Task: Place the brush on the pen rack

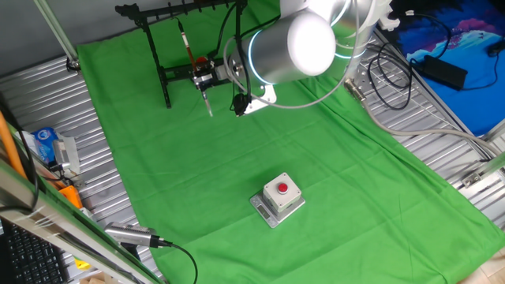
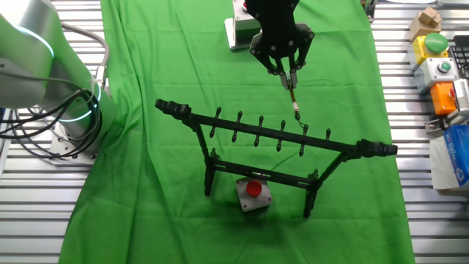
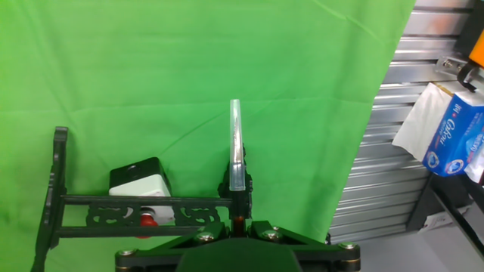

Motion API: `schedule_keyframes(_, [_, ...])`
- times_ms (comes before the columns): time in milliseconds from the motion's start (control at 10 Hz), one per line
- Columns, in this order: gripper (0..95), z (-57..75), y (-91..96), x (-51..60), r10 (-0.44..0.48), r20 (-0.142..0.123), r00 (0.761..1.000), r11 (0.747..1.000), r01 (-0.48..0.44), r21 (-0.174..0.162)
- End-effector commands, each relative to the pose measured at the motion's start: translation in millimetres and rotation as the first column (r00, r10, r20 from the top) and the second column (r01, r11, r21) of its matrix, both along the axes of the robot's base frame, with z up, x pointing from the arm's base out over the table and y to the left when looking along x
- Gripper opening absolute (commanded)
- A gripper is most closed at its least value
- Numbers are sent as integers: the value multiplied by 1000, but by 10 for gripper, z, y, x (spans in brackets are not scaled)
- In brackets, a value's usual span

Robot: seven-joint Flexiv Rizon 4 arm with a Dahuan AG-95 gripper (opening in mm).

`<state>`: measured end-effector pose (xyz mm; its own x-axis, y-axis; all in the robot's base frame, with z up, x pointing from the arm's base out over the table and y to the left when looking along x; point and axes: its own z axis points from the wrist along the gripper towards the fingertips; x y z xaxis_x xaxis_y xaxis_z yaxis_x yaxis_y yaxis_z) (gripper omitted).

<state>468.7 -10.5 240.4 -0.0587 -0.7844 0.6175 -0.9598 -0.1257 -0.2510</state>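
- One fixed view: my gripper (image 1: pixel 207 77) sits beside the pen rack (image 1: pixel 158 55), high, near its top bar. The brush (image 1: pixel 188 49) runs steeply through my fingers, its upper shaft rising toward the notched top bar and its lower end pointing at the green cloth (image 1: pixel 260 150). A grey box with a red button (image 1: pixel 278 198) stands well apart on the cloth.
- The other fixed view: my gripper (image 2: pixel 287 72) is clenched on the brush (image 2: pixel 294 103), which extends from my fingertips to the rack's top bar. Its far end lies at the hooks of the pen rack (image 2: pixel 275 139); whether it rests on them I cannot tell. A second grey button box (image 2: pixel 253 195) stands under the rack.
- Hand view: the brush (image 3: pixel 236 147) projects straight ahead from between my fingers, pale and blurred, crossing the rack's (image 3: pixel 136 208) bar. A tissue pack (image 3: pixel 452 136) lies off the cloth at the right.
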Motion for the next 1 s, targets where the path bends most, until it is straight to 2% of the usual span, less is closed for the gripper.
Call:
schedule_keyframes(100, [0,11,-2,-8,1,-2,1000,1000,-1,0])
schedule_keyframes(1000, [0,59,-32,-12,10,-6,1000,1000,-10,-2])
